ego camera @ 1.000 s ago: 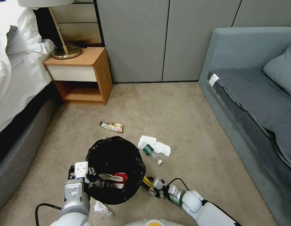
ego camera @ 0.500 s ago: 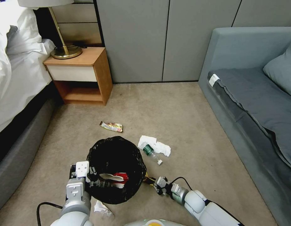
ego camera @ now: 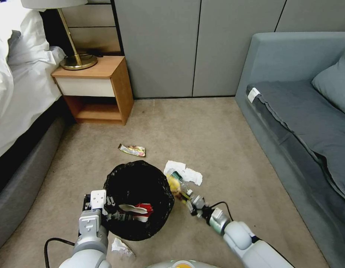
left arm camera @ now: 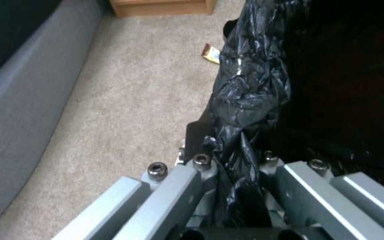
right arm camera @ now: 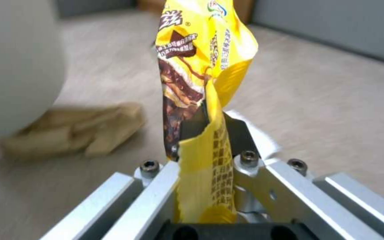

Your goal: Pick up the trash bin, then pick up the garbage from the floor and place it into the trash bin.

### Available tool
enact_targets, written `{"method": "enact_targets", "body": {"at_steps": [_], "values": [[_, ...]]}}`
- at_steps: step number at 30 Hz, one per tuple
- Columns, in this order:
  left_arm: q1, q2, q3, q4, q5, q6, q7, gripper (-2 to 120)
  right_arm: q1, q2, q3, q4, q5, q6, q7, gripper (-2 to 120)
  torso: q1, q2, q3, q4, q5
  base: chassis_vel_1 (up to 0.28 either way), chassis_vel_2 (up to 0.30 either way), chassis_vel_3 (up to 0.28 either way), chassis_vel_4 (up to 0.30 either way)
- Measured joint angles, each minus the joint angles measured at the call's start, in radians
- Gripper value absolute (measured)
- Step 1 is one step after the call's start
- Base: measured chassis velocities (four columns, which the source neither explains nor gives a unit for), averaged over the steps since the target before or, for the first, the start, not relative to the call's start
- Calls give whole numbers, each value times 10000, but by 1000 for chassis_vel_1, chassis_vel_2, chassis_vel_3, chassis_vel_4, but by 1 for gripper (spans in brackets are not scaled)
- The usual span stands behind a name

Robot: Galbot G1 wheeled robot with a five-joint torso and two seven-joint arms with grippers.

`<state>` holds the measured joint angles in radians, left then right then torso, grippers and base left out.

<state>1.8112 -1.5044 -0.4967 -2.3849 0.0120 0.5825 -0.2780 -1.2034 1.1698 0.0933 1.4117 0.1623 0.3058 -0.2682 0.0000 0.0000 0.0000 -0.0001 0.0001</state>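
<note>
In the head view, the trash bin point(ego camera: 138, 201), lined with a glossy black bag, is held up above the beige carpet in front of the robot, and inside it lie a red-and-white carton point(ego camera: 142, 211) and a pale scrap of paper. The left gripper point(ego camera: 112, 216) is at the bin's near-left rim, its fingers clenched on the liner there. The right gripper point(ego camera: 188, 196) is just beside the bin's right rim, fingers grasping a yellow snack wrapper point(ego camera: 174, 184) that sticks up toward the rim. Behind the wrapper, white tissues point(ego camera: 183, 172) and a bottle with a green label point(ego camera: 176, 176) lie on the floor; a foil wrapper point(ego camera: 132, 150) lies farther off beyond the bin, and a crumpled white tissue point(ego camera: 120, 247) lies near the left arm. A bedside cabinet point(ego camera: 95, 89) with a brass lamp stands by the bed, and a grey sofa point(ego camera: 303, 123) is on the right. In the left wrist view, the fingers point(left arm camera: 187, 186) pinch a fold of the black liner point(left arm camera: 245, 100), with the bin's dark interior alongside. In the right wrist view, the fingers point(right arm camera: 254, 173) clamp the wrapper's lower end; a brown paper bag point(right arm camera: 76, 130) lies on the carpet behind.
</note>
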Motion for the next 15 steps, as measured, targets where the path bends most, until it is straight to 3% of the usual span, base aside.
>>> {"method": "enact_targets", "body": {"at_steps": [3,4,6,9,10,15], "values": [[2,16,11,-19,-6,1,0,1,-392,-70,826,832,313,82,-30,0,0,0,0,-1,-1,0,0,0,0],[5,25,47,-25,-7,0,1,1,-654,-178,1440,1652,722,108,-59,0,-1,0,0,1,1,0,0,0,0],[5,29,58,-25,-7,1,1,1,-772,-249,1694,2075,946,122,-69,0,0,0,-1,0,-3,0,0,0,0],[-6,42,134,-26,-2,1,6,1,-1186,-505,2415,3919,1952,124,-227,0,0,0,0,1,-1,0,0,0,0],[-6,42,134,-26,-2,1,6,1,-1186,-505,2415,3919,1952,124,-227,0,0,0,0,1,-1,0,0,0,0],[-36,48,219,-25,14,-2,8,1,-1621,-903,2140,6370,2627,136,-443,0,0,0,-1,1,-3,0,0,0,0]]}}
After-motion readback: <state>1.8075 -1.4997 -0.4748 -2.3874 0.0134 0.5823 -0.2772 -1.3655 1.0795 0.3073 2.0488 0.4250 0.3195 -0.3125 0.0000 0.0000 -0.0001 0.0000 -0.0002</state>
